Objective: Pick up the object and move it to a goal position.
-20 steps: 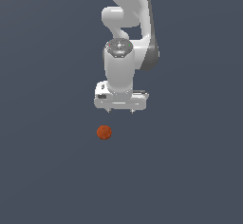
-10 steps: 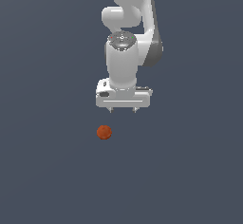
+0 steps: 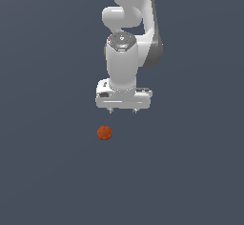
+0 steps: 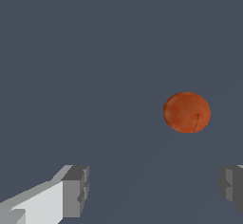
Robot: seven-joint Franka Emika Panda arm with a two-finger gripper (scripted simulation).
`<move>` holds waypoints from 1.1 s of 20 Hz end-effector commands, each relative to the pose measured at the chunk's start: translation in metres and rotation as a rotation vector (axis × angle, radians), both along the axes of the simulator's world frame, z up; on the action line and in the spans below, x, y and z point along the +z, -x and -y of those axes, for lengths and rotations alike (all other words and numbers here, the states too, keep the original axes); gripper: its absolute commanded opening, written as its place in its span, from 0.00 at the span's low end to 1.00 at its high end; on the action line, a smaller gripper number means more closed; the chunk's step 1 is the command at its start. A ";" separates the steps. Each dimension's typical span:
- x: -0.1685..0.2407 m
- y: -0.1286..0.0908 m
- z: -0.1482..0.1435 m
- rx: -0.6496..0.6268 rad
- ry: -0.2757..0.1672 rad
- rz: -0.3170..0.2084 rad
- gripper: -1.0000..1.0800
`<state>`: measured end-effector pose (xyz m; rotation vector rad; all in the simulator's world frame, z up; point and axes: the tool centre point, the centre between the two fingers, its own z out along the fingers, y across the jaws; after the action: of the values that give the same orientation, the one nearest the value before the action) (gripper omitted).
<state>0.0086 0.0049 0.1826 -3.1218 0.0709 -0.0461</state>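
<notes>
Orange-red ball [image 3: 104, 133] faintly mottled with a thin dark streak, glossy white arm [image 3: 127, 38] with grey joint shading, white gripper [image 3: 123, 110] with grey fingertips [image 4: 76, 191], uniform dark slate-grey floor [image 3: 47, 171]

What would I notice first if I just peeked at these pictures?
Probably the little orange-red ball, the only bright thing on the plain dark grey floor. Above it, a bit toward the exterior view's right, hangs the big white robot arm. Its claw is open and not touching the ball.

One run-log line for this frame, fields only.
phase: approach | gripper: open, empty | small orange-red ball: on dark floor, ungrasped, not between fingers | goal: not visible
</notes>
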 end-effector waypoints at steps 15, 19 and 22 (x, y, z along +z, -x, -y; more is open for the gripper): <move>-0.023 -0.010 0.022 -0.337 -0.014 -0.018 0.96; -0.031 -0.013 0.031 -0.465 -0.016 -0.024 0.96; -0.038 -0.015 0.037 -0.560 -0.017 -0.028 0.96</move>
<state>0.0227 -0.0292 0.1480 -2.9955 0.8557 -0.0105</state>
